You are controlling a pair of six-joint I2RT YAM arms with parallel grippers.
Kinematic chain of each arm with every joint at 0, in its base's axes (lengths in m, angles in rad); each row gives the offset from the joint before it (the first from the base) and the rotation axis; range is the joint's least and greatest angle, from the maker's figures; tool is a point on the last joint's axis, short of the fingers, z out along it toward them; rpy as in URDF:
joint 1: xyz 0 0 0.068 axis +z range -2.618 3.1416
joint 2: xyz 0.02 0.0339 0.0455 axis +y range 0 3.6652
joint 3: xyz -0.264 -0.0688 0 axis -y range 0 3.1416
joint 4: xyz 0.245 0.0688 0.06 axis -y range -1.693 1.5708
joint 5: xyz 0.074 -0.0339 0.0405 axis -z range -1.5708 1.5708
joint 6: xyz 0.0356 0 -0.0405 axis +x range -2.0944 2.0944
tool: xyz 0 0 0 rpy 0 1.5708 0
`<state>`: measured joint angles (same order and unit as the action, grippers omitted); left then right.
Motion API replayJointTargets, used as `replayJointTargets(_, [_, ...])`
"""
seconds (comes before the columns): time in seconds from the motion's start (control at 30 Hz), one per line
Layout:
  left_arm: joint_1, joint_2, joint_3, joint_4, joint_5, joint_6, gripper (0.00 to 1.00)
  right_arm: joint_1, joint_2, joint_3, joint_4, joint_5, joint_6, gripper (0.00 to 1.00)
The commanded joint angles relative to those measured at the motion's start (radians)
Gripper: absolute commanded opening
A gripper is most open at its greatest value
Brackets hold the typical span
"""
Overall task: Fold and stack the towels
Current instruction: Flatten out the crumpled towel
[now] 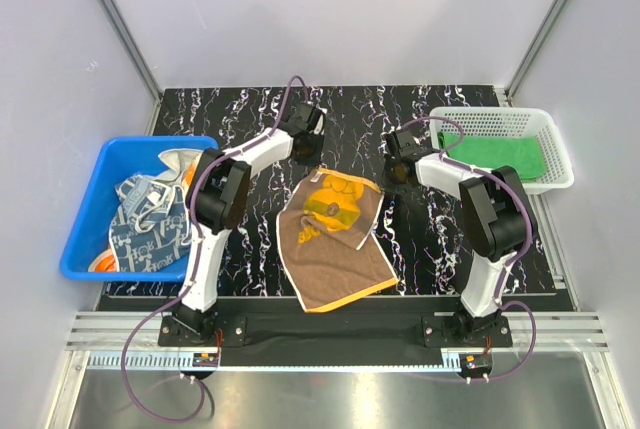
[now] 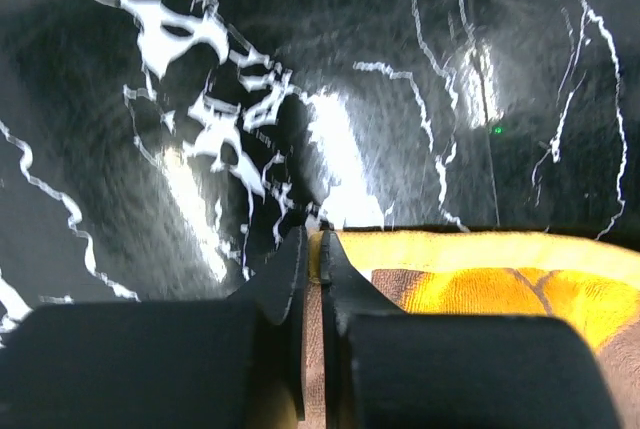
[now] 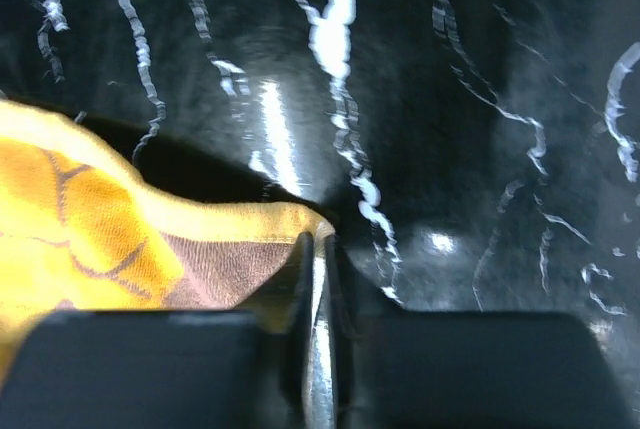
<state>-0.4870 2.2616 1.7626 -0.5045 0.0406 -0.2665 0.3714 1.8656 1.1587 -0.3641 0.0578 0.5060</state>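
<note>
towels lie in three places, and only the top view shows us that. the brown towel (image 1: pixel 335 249) with an orange-yellow print is spread over the middle of the bench (image 1: pixel 440 239), its near edge at the bench's near edge. a green towel (image 1: pixel 500 154) lies flat in the white mesh basket (image 1: pixel 560 164) at the far right corner. a navy-patterned towel (image 1: pixel 150 229) and a cream towel (image 1: pixel 178 164) are heaped in the blue bin (image 1: pixel 85 239) at the left edge.

from above we see the left gripper (image 1: pixel 311 154) and the right gripper (image 1: pixel 397 169) down at the brown towel's two far corners, but not how their jaws stand. the wrist views settle it. in the left wrist view the jaws are pinched together with the towel's yellow hem caught between them, the cloth running off to the right. in the right wrist view the jaws are likewise closed tight on the hem at a corner, the cloth running off to the left. both wrist views are blurred, with the marbled black bench top beyond the fingers.
</note>
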Motion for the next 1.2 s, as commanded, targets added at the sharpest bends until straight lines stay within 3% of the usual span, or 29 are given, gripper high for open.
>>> replayJointTargets(0.0, [0.001, -0.039, -0.096, -0.043, -0.010, -0.020, 0.00, -0.003, 0.024, -0.010, 0.077, -0.055, -0.049, 0.01])
replayJointTargets(0.33, [0.008, -0.253, -0.074, -0.117, -0.097, -0.025, 0.00, -0.003, -0.067, 0.094, 0.110, -0.066, -0.179, 0.00])
replayJointTargets(0.6, [0.014, -0.359, 0.138, -0.201, -0.168, 0.003, 0.00, -0.003, -0.174, 0.272, 0.114, 0.025, -0.335, 0.00])
replayJointTargets(0.83, [0.054, -0.347, 0.262, -0.126, -0.168, 0.012, 0.00, -0.031, -0.116, 0.479, 0.174, 0.077, -0.458, 0.00])
replayJointTargets(1.17, [0.114, -0.162, 0.403, -0.066, -0.055, 0.104, 0.00, -0.091, 0.039, 0.567, 0.341, -0.004, -0.555, 0.00])
